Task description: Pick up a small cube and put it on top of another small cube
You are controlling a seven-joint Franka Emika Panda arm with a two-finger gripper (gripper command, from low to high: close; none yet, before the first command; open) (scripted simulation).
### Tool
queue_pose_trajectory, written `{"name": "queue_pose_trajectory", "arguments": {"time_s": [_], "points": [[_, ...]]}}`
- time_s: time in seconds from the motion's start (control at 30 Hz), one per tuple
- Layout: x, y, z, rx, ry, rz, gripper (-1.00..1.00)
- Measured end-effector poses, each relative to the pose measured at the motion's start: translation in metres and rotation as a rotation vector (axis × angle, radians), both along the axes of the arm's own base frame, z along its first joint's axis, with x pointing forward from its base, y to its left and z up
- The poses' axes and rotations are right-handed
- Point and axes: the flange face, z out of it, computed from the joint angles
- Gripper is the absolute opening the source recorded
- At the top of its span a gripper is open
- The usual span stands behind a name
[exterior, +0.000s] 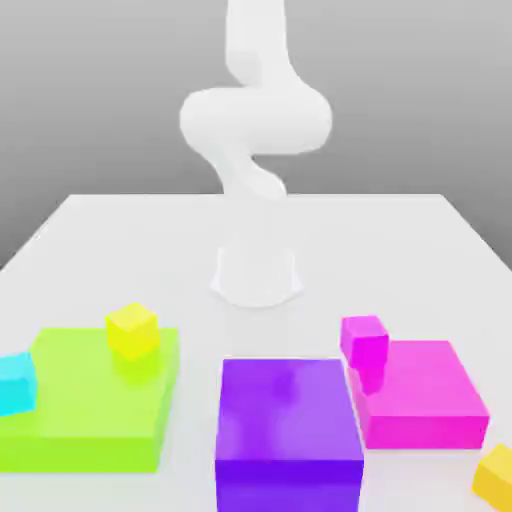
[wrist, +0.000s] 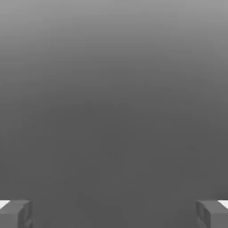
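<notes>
Golden-orange cube (exterior: 497, 478) sits untouched on the table at four o'clock in the exterior view, with the small magenta cube (exterior: 364, 340) nearer centre. Gripper (wrist: 114, 213) hangs fingers wide apart, empty. Approach hasn't begun; next comes descending over the orange cube.

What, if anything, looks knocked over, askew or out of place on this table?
Nothing stands out. The golden-orange cube sits on the table at the exterior view's right; the small magenta cube sits on the flat magenta block, the yellow cube on the green block. The gripper is open with nothing between its fingers.
</notes>
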Motion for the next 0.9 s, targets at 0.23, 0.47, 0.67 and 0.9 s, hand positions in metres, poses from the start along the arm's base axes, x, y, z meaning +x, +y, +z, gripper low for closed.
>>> {"name": "queue_pose_trajectory", "arguments": {"time_s": [0.23, 0.47, 0.67, 0.9], "points": [[0.076, 0.059, -0.091, -0.045, 0.17, 0.138, 0.0], [0.12, 0.128, -0.198, -0.1, 0.332, 0.278, 0.0], [0.128, 0.196, -0.301, -0.157, 0.468, 0.416, 0.0], [0.111, 0.251, -0.427, -0.224, 0.627, 0.543, 0.0]]}}
